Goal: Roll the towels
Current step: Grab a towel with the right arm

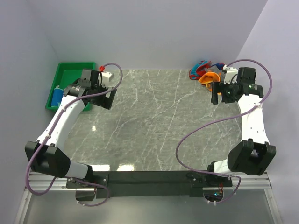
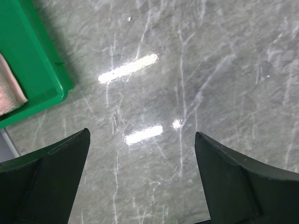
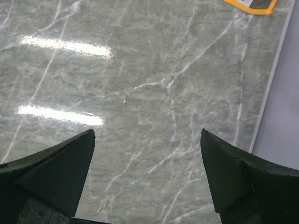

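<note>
An orange towel (image 1: pixel 208 77) and a red-and-blue patterned towel (image 1: pixel 200 69) lie bunched together at the table's far right. A blue towel (image 1: pixel 57 96), rolled, sits in the green tray (image 1: pixel 70 72) at the far left. A pale pink towel (image 2: pixel 9 91) shows in the tray (image 2: pixel 37 70) in the left wrist view. My left gripper (image 1: pixel 103 99) is open and empty over bare table just right of the tray; it also shows in the left wrist view (image 2: pixel 141 134). My right gripper (image 1: pixel 217 94) is open and empty just short of the orange towel (image 3: pixel 252 4); it also shows in the right wrist view (image 3: pixel 147 131).
The grey marble tabletop (image 1: pixel 154 121) lies between the arms. White walls close in at the back and both sides. The table's right edge (image 3: pixel 271 88) runs close beside my right gripper. Purple cables loop from both arms.
</note>
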{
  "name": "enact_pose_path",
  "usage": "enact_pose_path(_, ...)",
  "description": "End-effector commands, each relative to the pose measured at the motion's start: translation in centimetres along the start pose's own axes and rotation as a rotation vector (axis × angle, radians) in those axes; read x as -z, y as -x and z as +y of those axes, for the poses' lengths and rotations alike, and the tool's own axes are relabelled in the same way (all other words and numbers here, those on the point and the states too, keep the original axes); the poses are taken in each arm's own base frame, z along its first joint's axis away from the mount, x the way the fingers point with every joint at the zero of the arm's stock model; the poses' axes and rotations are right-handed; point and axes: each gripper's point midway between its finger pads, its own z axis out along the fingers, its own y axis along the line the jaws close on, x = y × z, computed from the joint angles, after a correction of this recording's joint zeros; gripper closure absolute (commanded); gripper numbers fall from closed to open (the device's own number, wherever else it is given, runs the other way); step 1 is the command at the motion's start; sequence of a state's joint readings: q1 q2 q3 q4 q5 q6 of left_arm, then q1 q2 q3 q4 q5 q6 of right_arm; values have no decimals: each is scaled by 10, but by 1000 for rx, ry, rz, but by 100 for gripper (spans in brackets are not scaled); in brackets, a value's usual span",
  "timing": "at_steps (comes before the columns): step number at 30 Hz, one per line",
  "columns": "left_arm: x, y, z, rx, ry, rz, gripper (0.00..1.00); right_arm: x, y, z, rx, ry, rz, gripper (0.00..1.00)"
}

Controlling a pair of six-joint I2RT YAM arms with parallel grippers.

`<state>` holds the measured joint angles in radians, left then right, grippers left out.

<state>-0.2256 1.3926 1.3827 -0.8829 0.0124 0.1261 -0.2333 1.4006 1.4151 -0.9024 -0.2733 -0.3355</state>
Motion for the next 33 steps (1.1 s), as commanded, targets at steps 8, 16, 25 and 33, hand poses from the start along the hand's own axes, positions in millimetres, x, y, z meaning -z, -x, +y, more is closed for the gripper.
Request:
enact_pose_path(8, 19, 13, -8, -88, -75, 1, 0, -56, 21, -67, 73, -182, 48, 3)
enact_pose_path(16, 34, -2, -8, -169, -95, 42, 1, -133, 61, -118, 56, -238, 116, 10)
enact_pose_path(25, 29, -29, -4, -147, -56, 93, 1, -193, 97, -156, 77, -320, 91, 21)
enact_pose_path(33, 31, -43, -5, -121, -46, 120, 0, -220, 96, -145, 65, -263, 63, 22)
